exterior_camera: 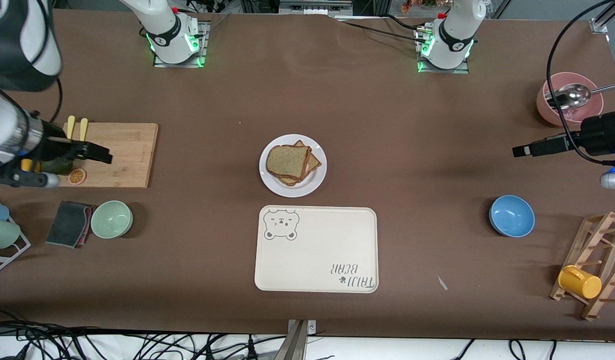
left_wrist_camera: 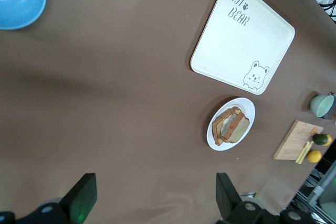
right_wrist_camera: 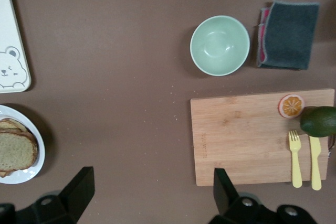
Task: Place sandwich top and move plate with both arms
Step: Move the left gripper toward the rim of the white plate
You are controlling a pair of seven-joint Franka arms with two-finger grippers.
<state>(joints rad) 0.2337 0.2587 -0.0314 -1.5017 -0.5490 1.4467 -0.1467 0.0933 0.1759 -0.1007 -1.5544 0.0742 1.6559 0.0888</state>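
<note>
We find the plate (exterior_camera: 292, 186) mid-table, just farther from the front camera than the cream bear tray (exterior_camera: 316, 248) and apart from it. The sandwich top (exterior_camera: 287, 161) already lies on the stack of slices on the plate, its edges slightly askew from the slices beneath. Our left gripper (left_wrist_camera: 153, 199) hangs in the air at the left arm's end of the table, over bare brown cloth between the pink bowl (exterior_camera: 570, 112) with its ladle and the blue bowl (exterior_camera: 511, 215); its fingers are spread wide and hold nothing. Our right gripper (right_wrist_camera: 149, 191) hovers over the wooden cutting board (exterior_camera: 124, 155) at the right arm's end, fingers likewise wide apart and empty. Both arms are moving, well apart from the plate.
</note>
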